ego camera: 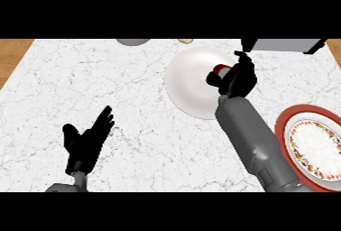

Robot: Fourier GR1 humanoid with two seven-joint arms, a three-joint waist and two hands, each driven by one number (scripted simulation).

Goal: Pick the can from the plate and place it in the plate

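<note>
Nearest, at lower left, open left hand [86, 140] resting fingers-up; beyond, right hand [238, 80] curled round red-topped can [221, 69] over white plate [190, 83]; pick apparently under way, transfer to red-rimmed patterned plate [279, 135] at right edge not yet done.

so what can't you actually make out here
Head view only:
1. can: only its red end shows; the right hand, fingers curled round it, hides the rest, and whether it touches the white plate.
2. red-rimmed plate: cut off by the right edge.
3. grey object and tan object at the top edge: cut off, too little to name.
</note>
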